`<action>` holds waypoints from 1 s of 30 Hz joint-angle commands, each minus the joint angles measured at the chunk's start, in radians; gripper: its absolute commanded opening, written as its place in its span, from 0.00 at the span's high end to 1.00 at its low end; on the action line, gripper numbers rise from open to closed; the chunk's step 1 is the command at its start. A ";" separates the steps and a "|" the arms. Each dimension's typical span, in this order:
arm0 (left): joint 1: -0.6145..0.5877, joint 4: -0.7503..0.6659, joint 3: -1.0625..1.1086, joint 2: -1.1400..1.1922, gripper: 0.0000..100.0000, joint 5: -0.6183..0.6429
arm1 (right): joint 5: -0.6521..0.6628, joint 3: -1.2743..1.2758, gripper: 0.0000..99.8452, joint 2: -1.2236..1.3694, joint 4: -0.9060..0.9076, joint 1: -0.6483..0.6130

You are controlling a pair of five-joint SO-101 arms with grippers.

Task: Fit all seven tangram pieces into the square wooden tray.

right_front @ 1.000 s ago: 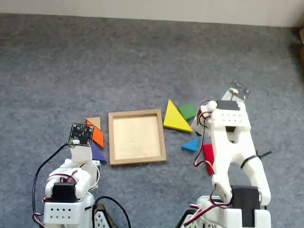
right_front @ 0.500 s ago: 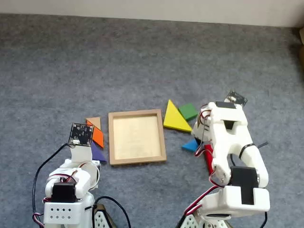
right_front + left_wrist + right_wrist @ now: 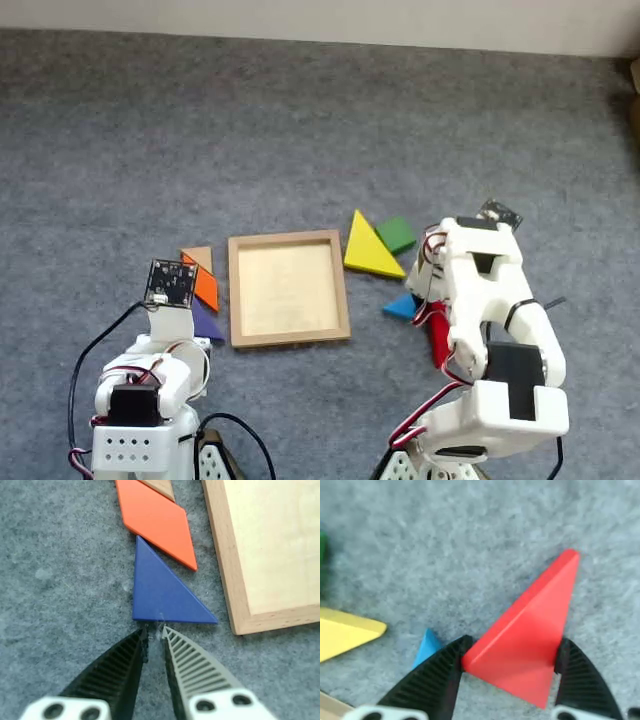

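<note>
Right arm bent low, the right fingers (image 3: 440,675) clamp the red triangle (image 3: 530,630) on the bench (image 3: 300,120), right of the tray (image 3: 288,241). The left fingers (image 3: 120,665), nearly closed, sit just at the dark blue triangle (image 3: 160,592).

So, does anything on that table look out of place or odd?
Nothing is damaged or spilled. The one oddity: the red triangle seems tilted up on one edge in the right gripper, and the wooden tray holds no pieces yet.

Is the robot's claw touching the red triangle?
Touching. The right wrist view shows the right gripper with both fingers pressed against opposite edges of the red triangle.
</note>
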 commanded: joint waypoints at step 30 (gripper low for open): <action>0.001 0.003 0.021 -0.047 0.93 0.005 | 0.419 -0.119 1.00 -0.205 0.213 0.019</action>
